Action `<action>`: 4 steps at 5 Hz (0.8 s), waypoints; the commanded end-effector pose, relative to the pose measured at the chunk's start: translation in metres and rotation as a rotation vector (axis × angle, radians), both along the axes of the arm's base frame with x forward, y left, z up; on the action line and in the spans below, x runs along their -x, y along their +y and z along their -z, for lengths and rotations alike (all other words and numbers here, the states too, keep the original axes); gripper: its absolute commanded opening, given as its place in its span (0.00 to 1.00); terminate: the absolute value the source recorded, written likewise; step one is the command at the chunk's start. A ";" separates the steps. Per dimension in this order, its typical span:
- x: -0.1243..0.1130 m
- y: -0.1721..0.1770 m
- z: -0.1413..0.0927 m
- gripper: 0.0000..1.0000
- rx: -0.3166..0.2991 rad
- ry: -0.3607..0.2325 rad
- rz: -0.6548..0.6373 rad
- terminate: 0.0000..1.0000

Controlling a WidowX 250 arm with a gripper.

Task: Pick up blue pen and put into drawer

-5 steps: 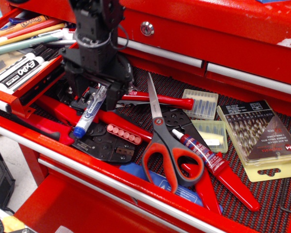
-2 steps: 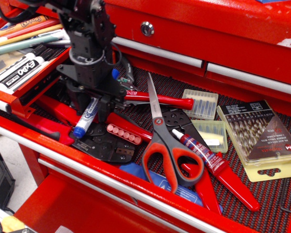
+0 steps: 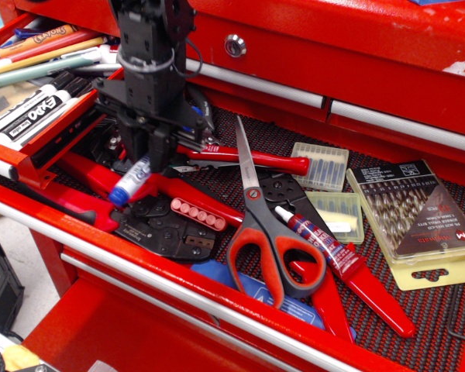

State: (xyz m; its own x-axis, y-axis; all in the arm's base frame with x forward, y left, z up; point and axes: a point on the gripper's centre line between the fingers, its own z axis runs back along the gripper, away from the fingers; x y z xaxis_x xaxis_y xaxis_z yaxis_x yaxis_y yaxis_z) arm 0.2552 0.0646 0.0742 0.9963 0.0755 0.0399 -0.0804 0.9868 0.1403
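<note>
The blue pen [image 3: 128,182], a white barrel with blue print and a blue end, hangs tilted from my gripper [image 3: 146,157], its blue end pointing down-left. The gripper is shut on the pen's upper part and holds it just above the red-handled tools in the wide drawer. The pen's top is hidden between the fingers. The narrow shallow red drawer [image 3: 58,133] stands open directly left of the gripper, with black-and-white Expo markers [image 3: 29,115] and several pens lying in it.
Red-handled scissors [image 3: 256,225], a red-and-white glue tube [image 3: 319,242], red-handled pliers [image 3: 252,159], a black crimp tool [image 3: 167,229] and clear drill-bit cases [image 3: 415,208] lie on the wide drawer's black mesh. The red cabinet front [image 3: 294,54] rises behind.
The gripper has closed on the pen and raised it. The pen's blue end has moved up and to the left, off the black crimp tool.
</note>
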 end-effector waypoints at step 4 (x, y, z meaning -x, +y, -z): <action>-0.008 0.103 -0.126 1.00 -0.237 -0.142 0.070 0.00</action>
